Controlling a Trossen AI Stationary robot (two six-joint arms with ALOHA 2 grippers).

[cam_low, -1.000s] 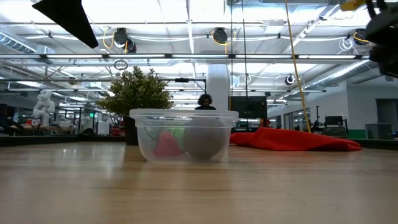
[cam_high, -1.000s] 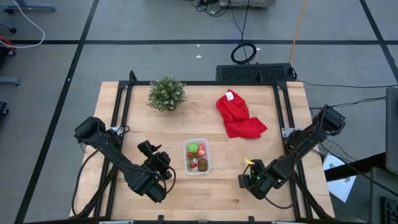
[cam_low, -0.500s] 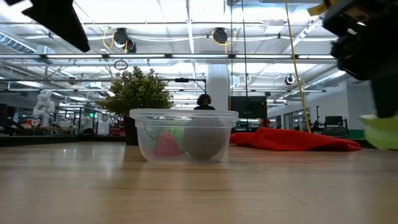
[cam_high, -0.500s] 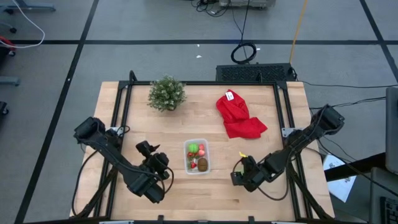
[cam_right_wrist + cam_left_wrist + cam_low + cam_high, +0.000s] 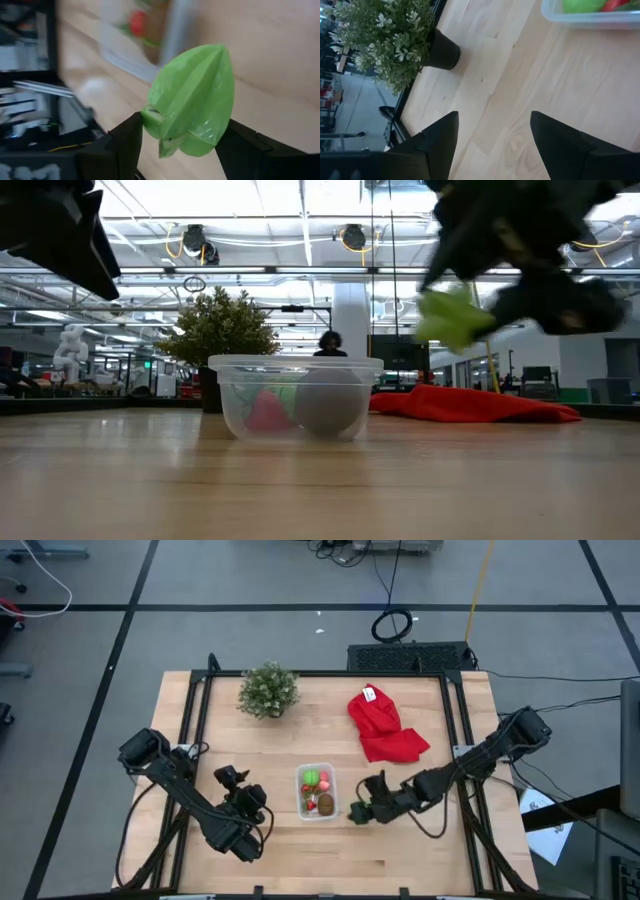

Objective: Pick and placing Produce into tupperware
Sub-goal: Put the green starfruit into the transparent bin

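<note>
We're gripping a green ridged fruit (image 5: 192, 100) in our right gripper (image 5: 358, 812), just beside the tupperware (image 5: 318, 772). It looks light, stiff, slick plastic; we're pinching its broad flanks. Left gripper (image 5: 492, 137) is gaping, empty.

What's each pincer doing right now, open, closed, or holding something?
Left pincer: open, holding nothing, left of the tub.
Right pincer: closed on a green toy fruit, just right of the tub.
</note>
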